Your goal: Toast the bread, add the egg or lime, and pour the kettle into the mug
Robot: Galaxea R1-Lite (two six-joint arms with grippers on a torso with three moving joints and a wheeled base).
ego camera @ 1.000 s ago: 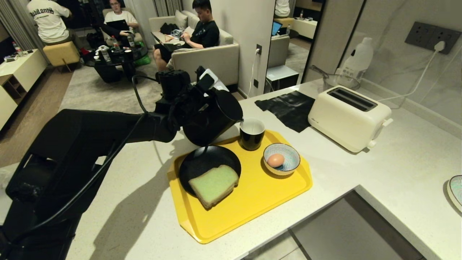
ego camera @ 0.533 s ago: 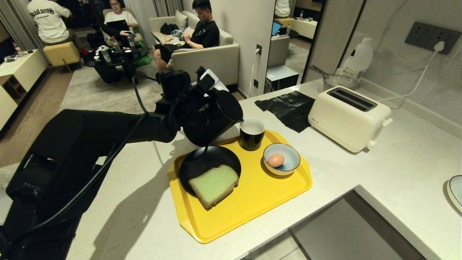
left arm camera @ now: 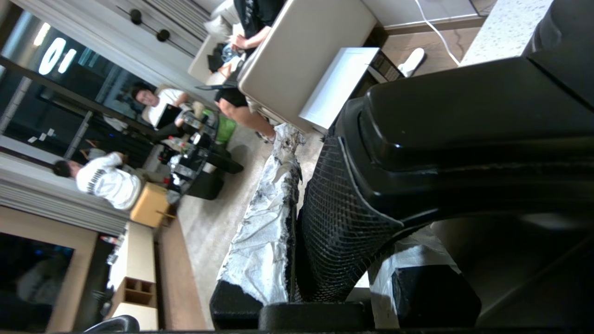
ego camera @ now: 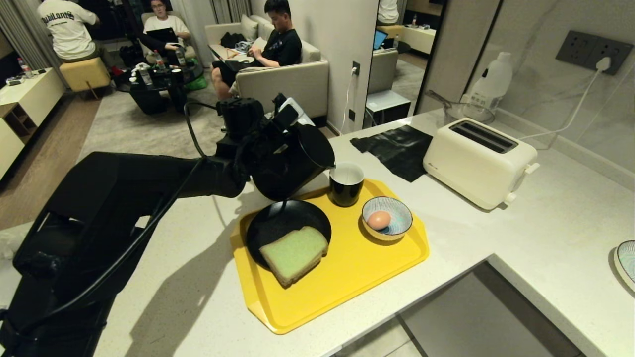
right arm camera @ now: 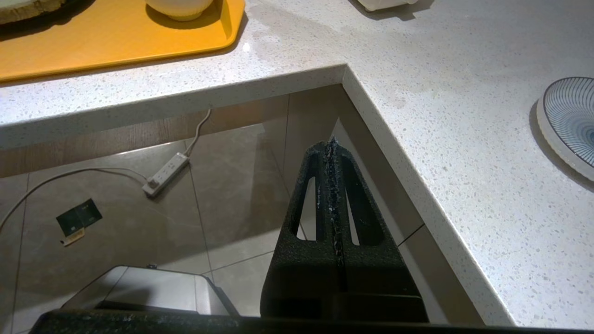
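Head view: the left hand [ego camera: 275,130] grips the black kettle [ego camera: 292,166] by its handle and tips its spout over the black mug [ego camera: 346,184] on a yellow tray [ego camera: 347,277] on the desk [ego camera: 521,228]. On the tray, the bread [ego camera: 293,255] lies partly on a black plate [ego camera: 278,223], and the egg [ego camera: 379,219] sits in a striped bowl [ego camera: 397,210].

Left wrist view: fingers [left arm camera: 264,241] clamp the kettle's handle; any water is hard to make out.

Right wrist view: the right hand [right arm camera: 333,185] hangs shut and empty beside the desk's edge.
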